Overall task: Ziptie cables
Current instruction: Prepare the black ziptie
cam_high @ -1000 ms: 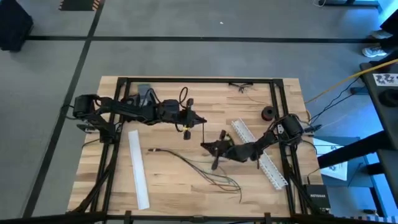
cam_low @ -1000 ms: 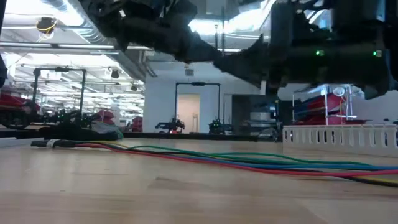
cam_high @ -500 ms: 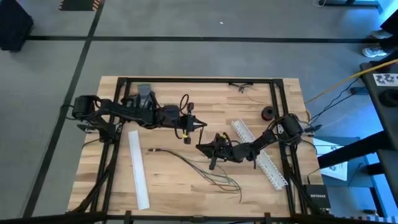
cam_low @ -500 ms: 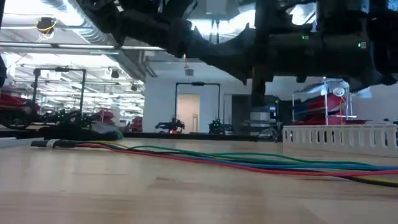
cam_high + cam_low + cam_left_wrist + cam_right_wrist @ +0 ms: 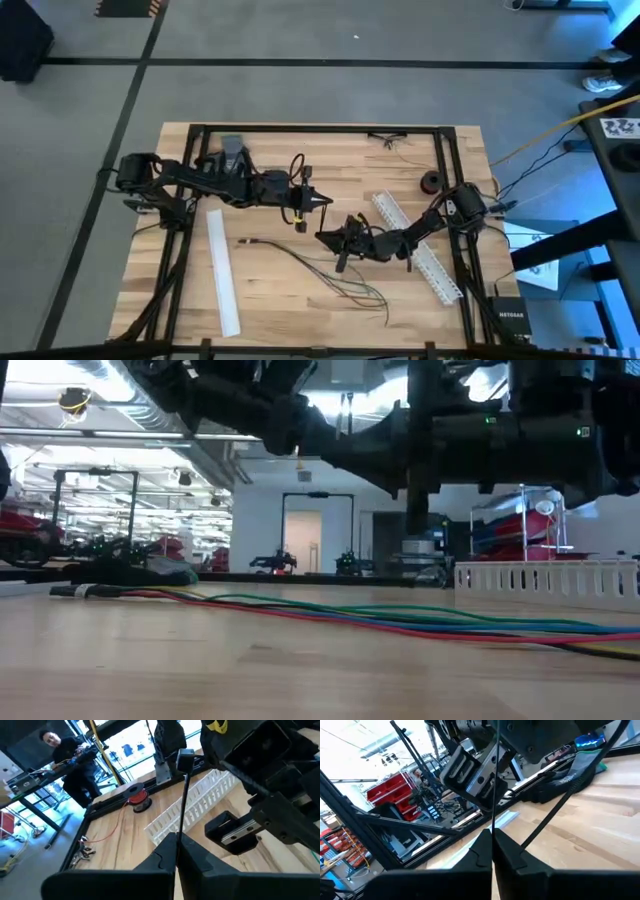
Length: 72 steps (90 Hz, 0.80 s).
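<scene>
Ziptie (image 5: pixel 181 800): found clamped at one end between the closed fingers of the left gripper (image 5: pixel 176 837), standing straight out from the tips, with its small square head at the far end. Noted the same thin black strip (image 5: pixel 493 795) in the right wrist view, running out from the right gripper (image 5: pixel 492 832), whose fingers were pressed together on it. Could not make out the strip itself from above.

From above, placed the left gripper (image 5: pixel 326 201) and right gripper (image 5: pixel 321 237) tip to tip near the middle of the table (image 5: pixel 270 310), close together, both raised off the wood. Could not tell whether the tips touched.

Cables (image 5: pixel 320 270): saw lying loose on the table just in front of the grippers, fanning out from a bunched end toward the front edge. Picked out green, red and blue strands (image 5: pixel 400 622) in the low view, flat on the wood, held by neither gripper.

Logged one plain white strip (image 5: pixel 222 270) to the left of the cables, a slotted one under the right arm, and a small black roll (image 5: pixel 431 182) near the right rear corner.
</scene>
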Motion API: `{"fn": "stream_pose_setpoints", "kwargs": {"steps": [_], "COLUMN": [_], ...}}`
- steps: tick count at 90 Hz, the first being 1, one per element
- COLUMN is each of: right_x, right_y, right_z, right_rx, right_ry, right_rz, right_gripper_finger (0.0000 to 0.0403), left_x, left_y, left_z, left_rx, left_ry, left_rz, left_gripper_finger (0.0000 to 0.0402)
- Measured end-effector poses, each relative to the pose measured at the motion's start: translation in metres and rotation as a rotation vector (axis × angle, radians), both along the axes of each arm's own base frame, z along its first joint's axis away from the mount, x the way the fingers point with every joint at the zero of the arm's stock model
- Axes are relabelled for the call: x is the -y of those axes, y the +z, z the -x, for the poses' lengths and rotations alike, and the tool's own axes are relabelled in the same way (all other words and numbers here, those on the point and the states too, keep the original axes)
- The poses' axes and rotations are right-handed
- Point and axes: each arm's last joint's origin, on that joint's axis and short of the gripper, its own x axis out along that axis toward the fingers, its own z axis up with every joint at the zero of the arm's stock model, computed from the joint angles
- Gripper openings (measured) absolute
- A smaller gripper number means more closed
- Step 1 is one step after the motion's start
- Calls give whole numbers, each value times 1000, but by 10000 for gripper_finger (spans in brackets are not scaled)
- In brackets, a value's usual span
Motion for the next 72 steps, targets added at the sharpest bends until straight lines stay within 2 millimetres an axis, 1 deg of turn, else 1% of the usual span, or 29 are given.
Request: {"fn": "stream_pose_setpoints", "kwargs": {"steps": [14, 29, 53, 72], "right_x": [1, 0, 0, 1], "right_y": [1, 1, 1, 1], "right_z": [0, 0, 0, 0], "right_rx": [7, 8, 10, 13], "right_ry": [-5, -3, -4, -8], "right_rz": [-8, -8, -9, -10], "right_gripper_finger": [0, 0, 0, 0], "left_x": [3, 7, 6, 6], "left_y": [0, 0, -1, 9], "left_z": [0, 0, 0, 7], "left_rx": [-10, -13, -17, -18], "left_ry": [44, 35, 67, 70], "left_rz": [-45, -72, -82, -82], "left_gripper_finger": [1, 1, 1, 1]}}
